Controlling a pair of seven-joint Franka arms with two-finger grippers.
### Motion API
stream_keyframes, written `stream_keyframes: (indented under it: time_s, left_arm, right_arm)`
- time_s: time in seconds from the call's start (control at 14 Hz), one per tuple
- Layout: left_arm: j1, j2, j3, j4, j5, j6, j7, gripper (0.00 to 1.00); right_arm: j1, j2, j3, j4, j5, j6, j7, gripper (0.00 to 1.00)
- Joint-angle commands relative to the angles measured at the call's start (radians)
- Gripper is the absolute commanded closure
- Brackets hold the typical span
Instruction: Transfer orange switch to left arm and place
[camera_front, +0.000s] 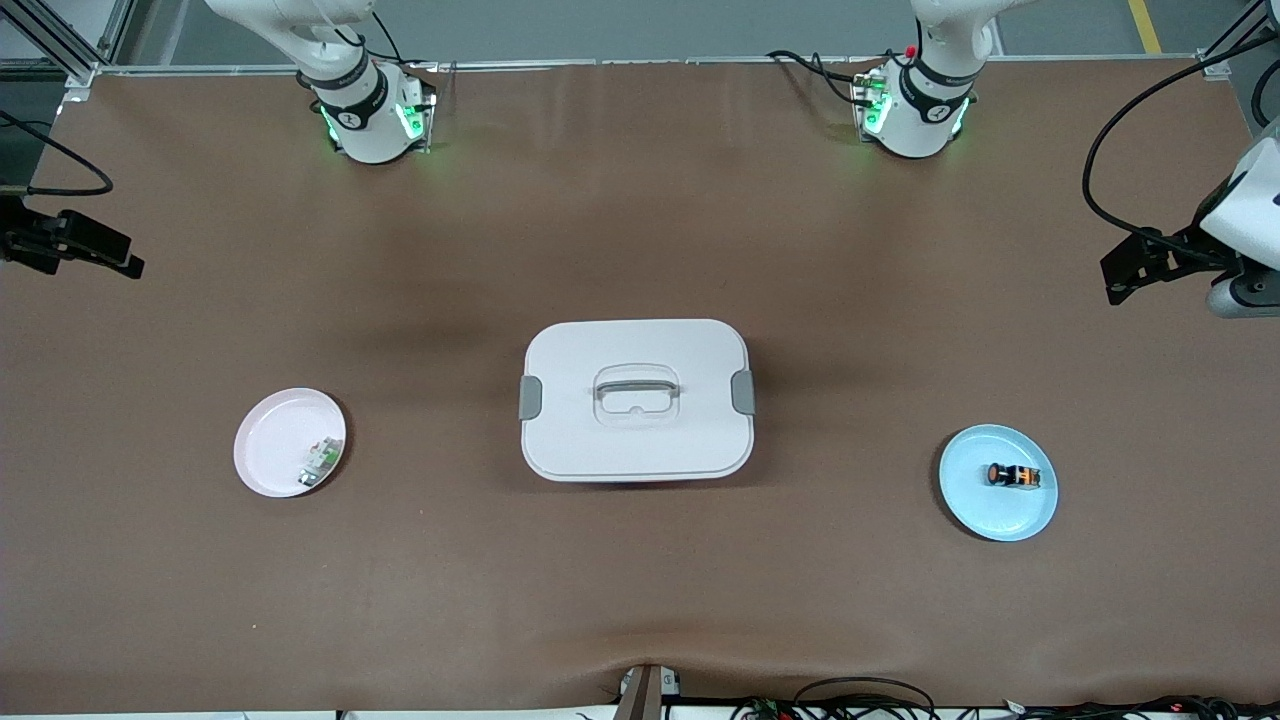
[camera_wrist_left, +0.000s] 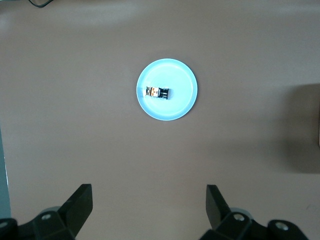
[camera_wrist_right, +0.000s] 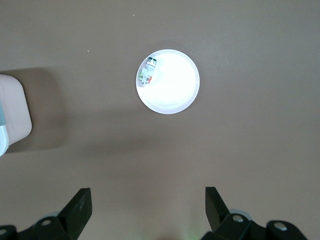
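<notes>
The orange switch (camera_front: 1014, 476) lies on its side on a light blue plate (camera_front: 975, 500) toward the left arm's end of the table, also seen in the left wrist view as the switch (camera_wrist_left: 157, 92) on the plate (camera_wrist_left: 180, 102). The white box (camera_front: 636, 400) with grey latches stands at mid-table. My left gripper (camera_wrist_left: 148, 194) hangs open and empty high over bare table beside the blue plate. My right gripper (camera_wrist_right: 148, 195) is open and empty too, high over the table near a pink plate (camera_wrist_right: 175, 90).
The pink plate (camera_front: 275, 435) toward the right arm's end holds a small green-and-white part (camera_front: 321, 461). One corner of the box (camera_wrist_right: 12, 112) shows in the right wrist view. Brown table surface surrounds the plates and box. Cables lie along the table edge nearest the front camera.
</notes>
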Motion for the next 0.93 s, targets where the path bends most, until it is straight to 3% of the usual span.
stream_keyframes:
  time_s: [0.0,0.14,0.36,0.86]
  left_arm:
    - [0.004,-0.051,0.000,-0.006,-0.016,-0.027,0.022,0.00]
    - [-0.020,-0.076,0.023,-0.015,-0.037,-0.050,0.019,0.00]
    - [-0.192,-0.124,0.215,-0.061,-0.101,-0.058,0.020,0.00]
    - [-0.303,-0.248,0.327,-0.188,-0.203,-0.064,-0.041,0.00]
  right_arm:
    - [-0.019,0.014,0.015,0.029,-0.015,-0.012,-0.010,0.00]
    - [-0.019,0.013,0.015,0.029,-0.015,-0.012,-0.010,0.00]
    - [-0.019,0.014,0.015,0.029,-0.013,-0.012,-0.010,0.00]
    - [-0.019,0.014,0.015,0.029,-0.013,-0.012,-0.010,0.00]
